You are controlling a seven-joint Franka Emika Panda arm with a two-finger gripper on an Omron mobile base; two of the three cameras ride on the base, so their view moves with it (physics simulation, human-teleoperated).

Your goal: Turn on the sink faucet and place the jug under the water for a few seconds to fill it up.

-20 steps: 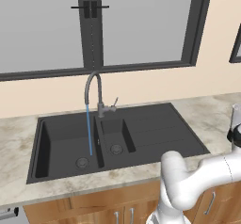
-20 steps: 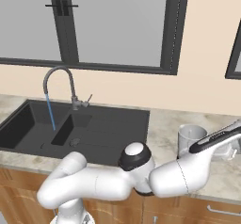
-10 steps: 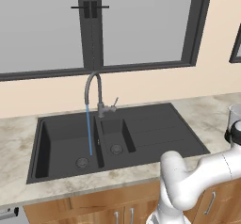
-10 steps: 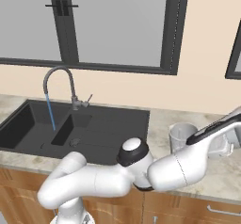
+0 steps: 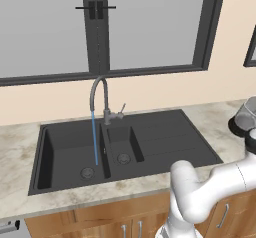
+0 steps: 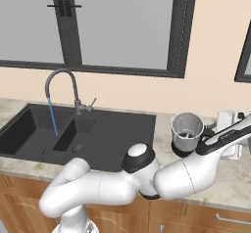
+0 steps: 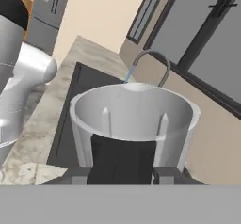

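Observation:
The jug [image 6: 187, 129] is clear with a black base, and it is over the counter just right of the sink [image 6: 122, 129]. In the hand view the jug [image 7: 136, 110] is very close. Its black handle is between the fingertips of my gripper [image 7: 122, 173], which is shut on it. From the left base view the jug [image 5: 246, 114] sits at the right edge. The sink faucet [image 5: 100, 89] arches over the left basin of the sink [image 5: 165, 142]. A thin blue stream of water [image 5: 94, 137] falls from it. The sink faucet [image 6: 61, 75] and the water [image 6: 52, 117] are well left of the jug.
My gripper's white hand is over the counter behind my forearm. My elbow [image 6: 139, 158] hangs in front of the counter edge, above the wooden cabinets. A dark-framed window runs along the wall behind the sink. Marble counter [image 5: 20, 142] lies left of the sink.
The fingers have closed on the jug's handle. The jug has risen a little and shifted left toward the sink. The water keeps running.

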